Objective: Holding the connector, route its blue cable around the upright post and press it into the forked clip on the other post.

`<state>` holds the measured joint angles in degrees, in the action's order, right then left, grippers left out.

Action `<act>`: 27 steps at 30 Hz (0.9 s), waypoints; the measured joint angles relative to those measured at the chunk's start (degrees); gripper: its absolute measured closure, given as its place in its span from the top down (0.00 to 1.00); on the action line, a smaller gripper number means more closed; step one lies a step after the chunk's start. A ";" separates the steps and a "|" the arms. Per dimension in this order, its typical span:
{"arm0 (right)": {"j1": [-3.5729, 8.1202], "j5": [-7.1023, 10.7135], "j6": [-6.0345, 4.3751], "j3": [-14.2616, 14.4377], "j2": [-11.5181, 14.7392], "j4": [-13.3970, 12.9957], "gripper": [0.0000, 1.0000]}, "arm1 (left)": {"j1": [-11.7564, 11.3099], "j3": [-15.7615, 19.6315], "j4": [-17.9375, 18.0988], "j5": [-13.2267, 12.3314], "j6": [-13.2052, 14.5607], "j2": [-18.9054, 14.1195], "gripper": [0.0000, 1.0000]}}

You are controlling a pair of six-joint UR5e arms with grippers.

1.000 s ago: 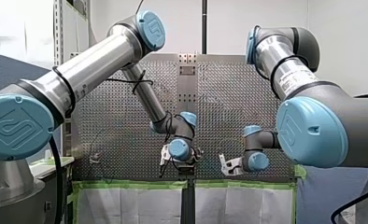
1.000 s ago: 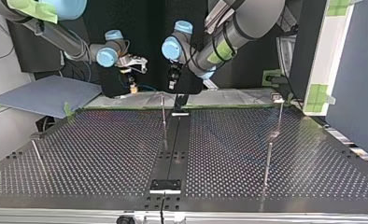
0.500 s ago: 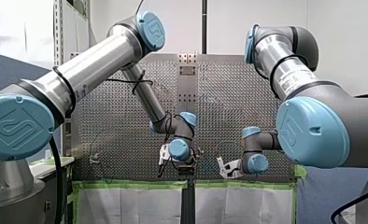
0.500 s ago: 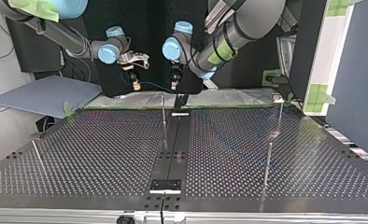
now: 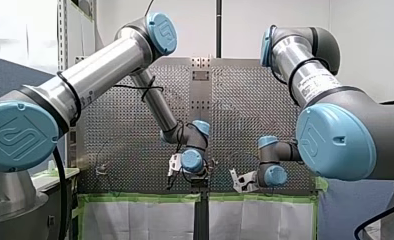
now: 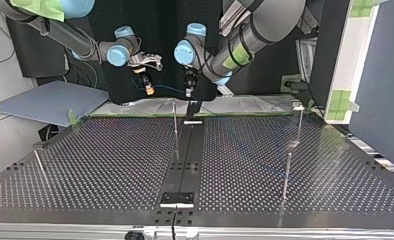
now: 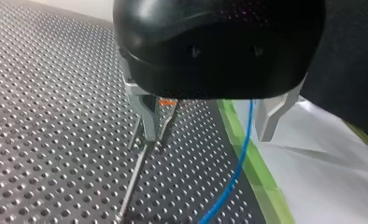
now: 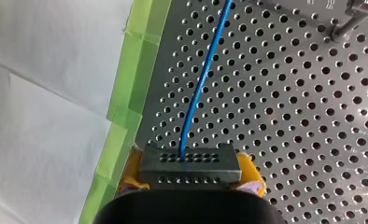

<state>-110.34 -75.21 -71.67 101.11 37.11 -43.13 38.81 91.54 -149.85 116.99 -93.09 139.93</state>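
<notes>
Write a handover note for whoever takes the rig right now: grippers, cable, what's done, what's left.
My right gripper: shut on the connector, yellow pads either side.
My left gripper: open, with the blue cable running between its fingers, not pinched.
Cable: spans the air between the two grippers, over the table's far edge in the top view.
Done: connector picked up.
Left: loop the cable round the upright post, then press it into the forked clip. I cannot pick that clip out for certain.
</notes>
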 joint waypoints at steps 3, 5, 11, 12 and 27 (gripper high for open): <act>0.06 0.57 0.17 0.48 0.38 -0.34 0.00 | -0.18 0.01 -0.65 0.16 -0.07 0.07 1.00; 0.26 1.08 0.08 1.11 0.98 -0.93 0.00 | -0.42 0.00 -0.91 -0.22 -0.39 0.30 1.00; 0.45 1.57 -0.74 2.02 2.04 -2.42 0.00 | -1.15 -0.13 -0.50 -2.99 -1.46 1.65 1.00; 0.41 1.59 -0.82 2.06 2.07 -2.51 0.00 | -1.20 -0.13 -0.32 -3.34 -1.52 1.75 1.00; 0.03 2.01 -1.27 2.09 2.14 -2.93 0.00 | -4.97 -0.75 0.67 -7.18 -2.87 1.96 1.00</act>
<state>-110.32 -73.19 -72.94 103.20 39.25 -46.06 33.84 90.79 -149.18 109.82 -95.97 141.89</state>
